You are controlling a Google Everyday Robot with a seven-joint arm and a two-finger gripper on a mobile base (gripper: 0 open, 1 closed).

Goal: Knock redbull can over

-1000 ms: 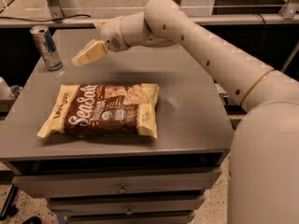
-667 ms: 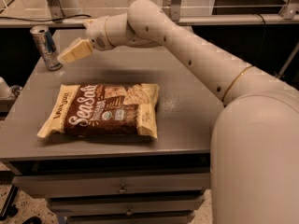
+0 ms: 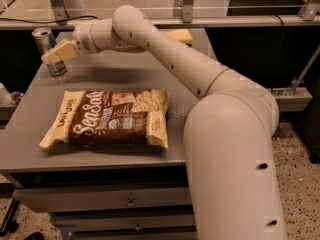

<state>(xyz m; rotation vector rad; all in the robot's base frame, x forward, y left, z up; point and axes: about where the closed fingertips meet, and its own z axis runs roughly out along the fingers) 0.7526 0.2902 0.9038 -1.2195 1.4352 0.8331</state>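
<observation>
So the redbull can (image 3: 45,39) is standing upright at the far left corner of the bench (image 3: 100,74), right near the back edge. The hand (image 3: 52,55) is sitting right up against it, crossing in front of the can's middle, so only the silver top and the bottom part are showing. It looks like it's touching the can, but I honestly can't tell whether the hand is apart or together. The arm (image 3: 165,49) is reaching in from the right, stretching across the back of the bench. A brown snack bag (image 3: 107,118) is lying flat toward the front, well apart from the can and way bigger than it. A couple of drawers (image 3: 130,201) are showing under the bench top.
</observation>
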